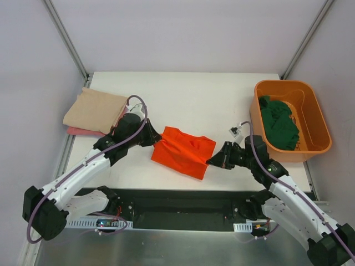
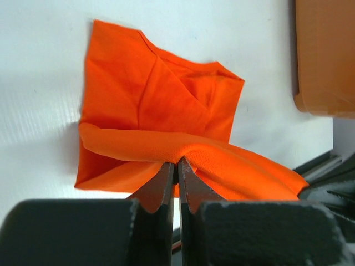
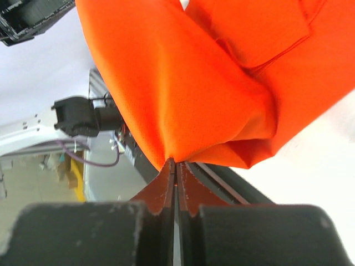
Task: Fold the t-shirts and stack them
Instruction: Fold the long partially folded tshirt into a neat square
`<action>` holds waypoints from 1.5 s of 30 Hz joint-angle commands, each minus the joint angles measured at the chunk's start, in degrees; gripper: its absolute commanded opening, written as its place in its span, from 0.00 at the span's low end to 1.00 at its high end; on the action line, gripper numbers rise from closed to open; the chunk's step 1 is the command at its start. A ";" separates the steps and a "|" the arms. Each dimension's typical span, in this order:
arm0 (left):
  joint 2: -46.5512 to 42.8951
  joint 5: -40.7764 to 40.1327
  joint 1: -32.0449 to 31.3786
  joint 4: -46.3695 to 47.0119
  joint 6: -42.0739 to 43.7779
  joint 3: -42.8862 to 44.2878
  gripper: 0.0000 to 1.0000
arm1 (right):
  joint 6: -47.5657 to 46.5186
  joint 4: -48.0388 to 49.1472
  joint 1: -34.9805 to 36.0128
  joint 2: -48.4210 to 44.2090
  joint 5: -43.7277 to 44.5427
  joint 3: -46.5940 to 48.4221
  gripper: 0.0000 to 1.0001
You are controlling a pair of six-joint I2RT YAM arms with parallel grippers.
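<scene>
Orange shirt sits half folded mid tabletop, its two ends pinched tight in the left jaws and right jaws, while beige shirt lies on pink shirt far left and green shirt waits in the bin.

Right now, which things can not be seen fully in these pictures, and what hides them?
- Pink t-shirt, top view: mostly under the beige t-shirt; only an edge shows.
- Dark green t-shirt, top view: crumpled in the orange bin; its folds hide its shape.
- Orange t-shirt, right wrist view: cut off by the frame edges.
- Right gripper, left gripper, wrist views: shut jaws hide the cloth pinched inside.
</scene>
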 commanded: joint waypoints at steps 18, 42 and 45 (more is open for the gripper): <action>32.21 15.00 10.79 11.17 5.25 17.37 0.00 | -4.10 6.71 -13.21 13.90 10.02 6.04 0.00; 53.06 17.39 15.80 10.90 5.08 29.69 0.21 | -9.81 21.05 -16.99 49.23 13.19 21.67 0.08; 52.19 17.91 16.41 9.85 5.43 30.92 0.34 | -9.47 17.99 -17.25 51.79 13.11 25.72 0.21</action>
